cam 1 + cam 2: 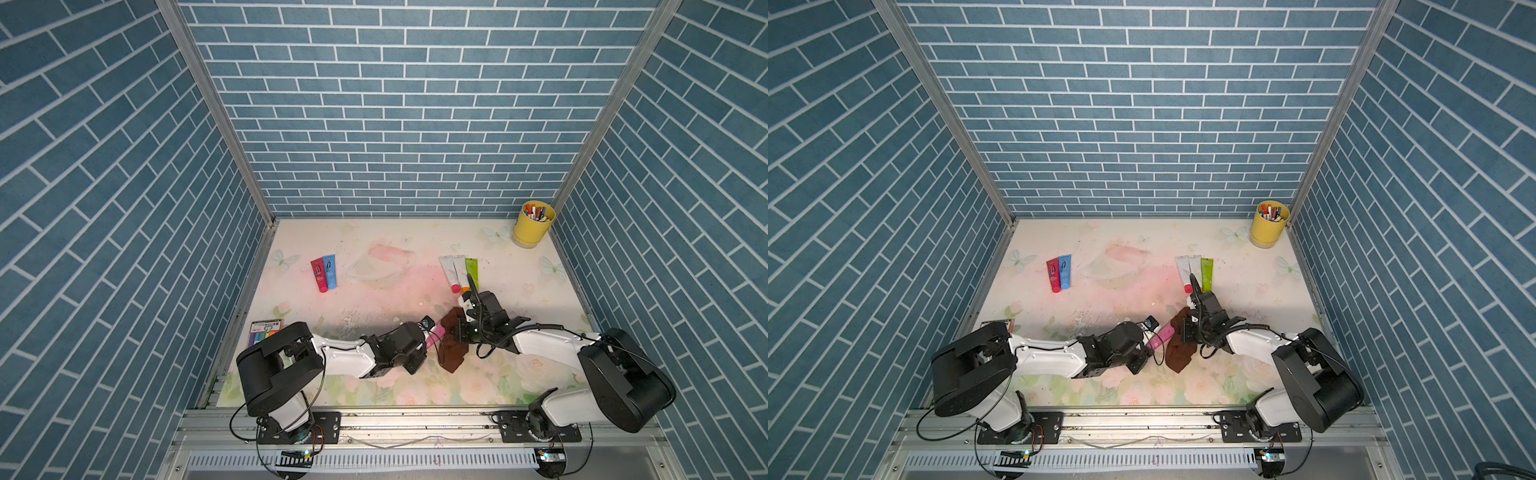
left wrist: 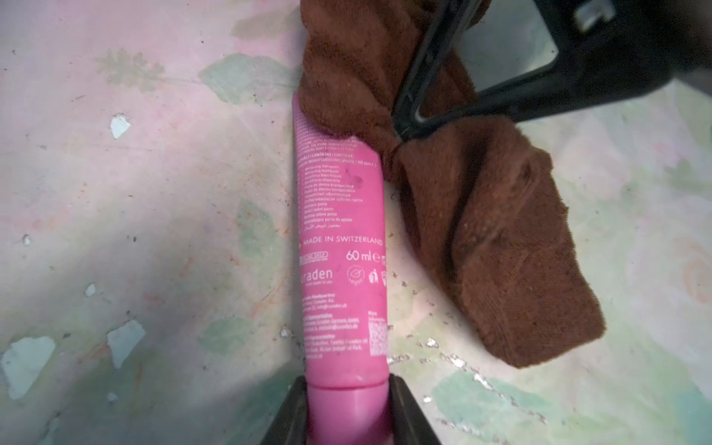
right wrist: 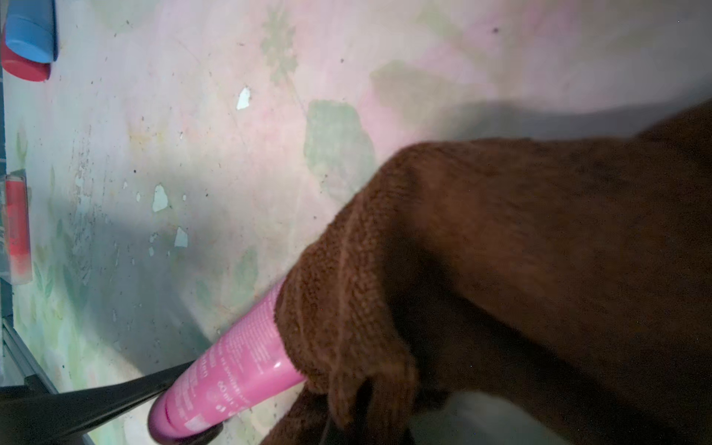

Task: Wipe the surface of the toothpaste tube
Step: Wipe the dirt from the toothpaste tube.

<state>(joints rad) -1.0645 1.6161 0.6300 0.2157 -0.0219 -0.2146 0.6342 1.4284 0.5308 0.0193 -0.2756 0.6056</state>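
My left gripper is shut on the cap end of a pink toothpaste tube, which it holds low over the floral table near the front middle. The tube also shows in both top views. My right gripper is shut on a bunched brown cloth. One fold of the cloth lies over the tube's far end and the rest hangs beside the tube down to the table. In the right wrist view the cloth covers the right jaws and the upper part of the tube.
A red tube and a blue tube lie side by side at the back left. Three more tubes lie just behind the right arm. A yellow cup of pens stands in the back right corner. A marker pack lies by the left arm.
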